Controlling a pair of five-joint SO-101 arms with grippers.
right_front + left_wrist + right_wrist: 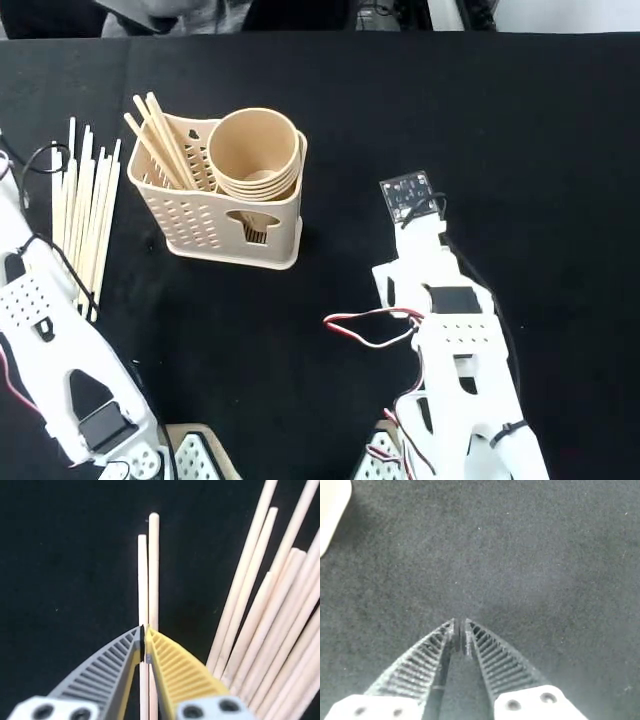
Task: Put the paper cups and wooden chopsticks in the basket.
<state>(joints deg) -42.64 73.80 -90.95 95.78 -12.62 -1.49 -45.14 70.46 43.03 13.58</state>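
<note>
Black tabletop [500, 120], felt-like, so little sliding. The basket [215, 225] stands left of centre with the paper cups [255, 150] already nested inside it and a few sticks [160, 140] leaning in its other half. What's left is the loose wooden chopsticks [90, 215], lying flat in a fan near the left edge, close beside the basket.

Left end effector [144, 635]: jaws drawn together to almost nothing, tips right over a pair of sticks [148, 570] lying side by side, just apart from the main heap [270, 620]. Can't tell whether it actually pinches them or just sits on top.

Right end effector [460, 630]: jaws nearly touching, nothing between them, over bare tabletop right of the basket.

Handling, my read:
- light, stiff, thin, round, so they'll roll and pivot in the jaws
- smooth wood, likely to slip under a weak pinch
- not fragile, so a firm squeeze is fine
- grip near mid-length for balance; an end grip will likely droop or swing
- take the separated pair, not the heap, since neighbours will drag along
- lying flat, so the tips need to straddle the sticks right at the surface
</note>
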